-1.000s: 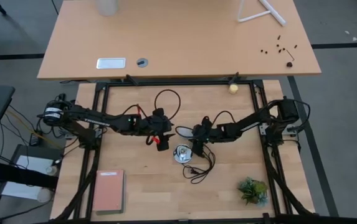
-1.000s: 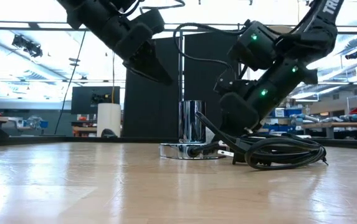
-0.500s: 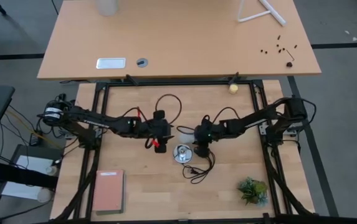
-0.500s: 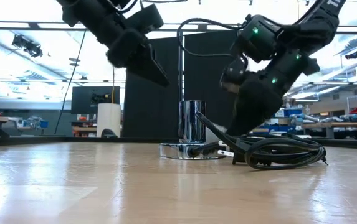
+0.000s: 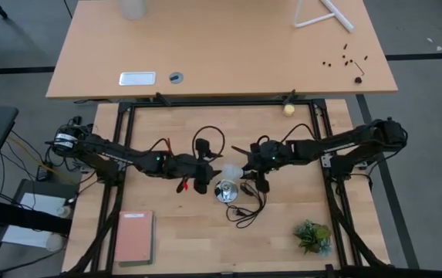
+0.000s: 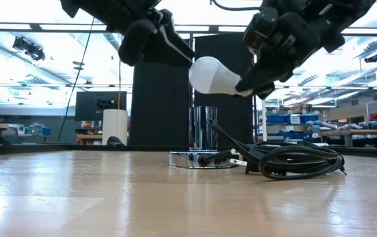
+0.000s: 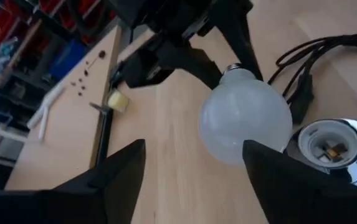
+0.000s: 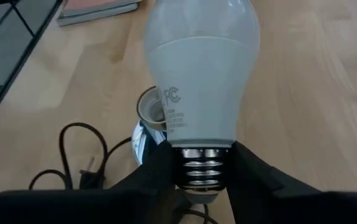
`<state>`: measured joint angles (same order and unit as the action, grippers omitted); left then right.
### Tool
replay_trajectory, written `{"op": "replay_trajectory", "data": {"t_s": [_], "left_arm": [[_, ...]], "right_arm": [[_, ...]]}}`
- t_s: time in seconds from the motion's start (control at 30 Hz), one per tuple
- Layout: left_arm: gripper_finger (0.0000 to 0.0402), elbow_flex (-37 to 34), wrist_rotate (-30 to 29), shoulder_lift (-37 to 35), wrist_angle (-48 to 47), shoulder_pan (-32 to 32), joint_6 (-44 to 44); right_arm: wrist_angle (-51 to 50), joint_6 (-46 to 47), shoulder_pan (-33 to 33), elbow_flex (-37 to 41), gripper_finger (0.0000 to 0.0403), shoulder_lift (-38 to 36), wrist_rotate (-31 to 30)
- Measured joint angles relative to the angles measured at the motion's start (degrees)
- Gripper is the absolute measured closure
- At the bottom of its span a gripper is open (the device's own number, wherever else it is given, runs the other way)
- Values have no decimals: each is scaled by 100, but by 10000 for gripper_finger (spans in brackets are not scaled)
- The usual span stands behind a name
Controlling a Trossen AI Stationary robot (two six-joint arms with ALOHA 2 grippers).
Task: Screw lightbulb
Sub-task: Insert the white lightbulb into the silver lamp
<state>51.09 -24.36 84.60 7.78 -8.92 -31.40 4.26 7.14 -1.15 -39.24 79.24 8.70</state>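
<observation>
Right end effector: pinched tight on the metal screw threads of the lightbulb. Lifted in the air, lying almost sideways, round end pointing at the left end effector. Probably held by the threads so the other side can take the fat glass part.

Left end effector: wide open, holding nothing, fingers spread just short of the round end, not touching yet as far as can be seen.

Below and just beside both: shiny silver socket, round base flat on the wooden tabletop, open cup facing up, ready for the threads. Black cord coiled next to it.

Lightbulb: smooth, white, frosted, pear shaped. Threads: ridged, silver. Slippery glass, so a gentle squeeze seems best.
</observation>
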Motion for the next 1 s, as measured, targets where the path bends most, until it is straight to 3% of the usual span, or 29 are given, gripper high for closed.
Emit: {"op": "replay_trajectory", "data": {"t_s": [0.27, 0.4, 0.6, 0.87, 1.0], "left_arm": [[92, 0, 24, 4, 117, -195, 35], [92, 42, 183, 7, 99, -234, 494], [92, 131, 127, 7, 110, -197, 1068], [92, 247, 100, 7, 161, -189, 1163], [92, 247, 87, 7, 73, -154, 1517]], "right_arm": [[-380, -131, -20, -7, 278, -216, -114], [-274, -207, -19, -7, 278, -218, -240], [289, -604, 257, -9, 278, -166, -697], [694, -1182, 696, -9, 277, -155, -1839], [1025, -1360, 796, -9, 277, -150, -1981]]}}
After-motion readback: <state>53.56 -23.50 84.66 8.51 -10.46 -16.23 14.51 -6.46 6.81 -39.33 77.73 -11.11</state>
